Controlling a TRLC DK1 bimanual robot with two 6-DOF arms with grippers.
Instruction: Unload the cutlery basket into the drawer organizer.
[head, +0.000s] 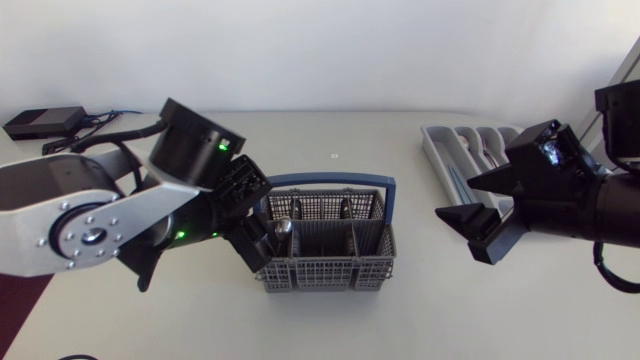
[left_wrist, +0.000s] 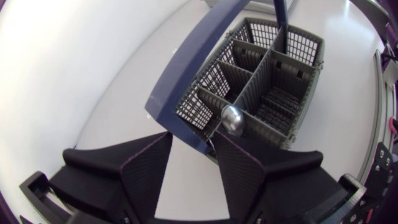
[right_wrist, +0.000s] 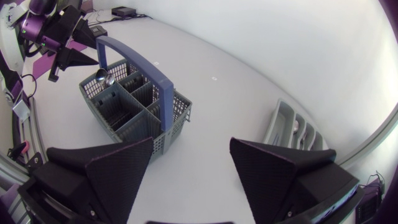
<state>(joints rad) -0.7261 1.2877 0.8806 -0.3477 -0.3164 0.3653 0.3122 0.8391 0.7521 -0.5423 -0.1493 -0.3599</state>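
We had the left tool (left_wrist: 193, 143) spread open by the spoon (left_wrist: 232, 119) at the 9 o'clock end of the basket (head: 330, 272), so we figured next was pinching it, then off to the organizer (head: 440, 152) at 2 o'clock.

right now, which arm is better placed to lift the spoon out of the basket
Left. The left pincer, open, hangs at the basket with the spoon just ahead of it. The right pincer, also open, stands apart, between basket and organizer.
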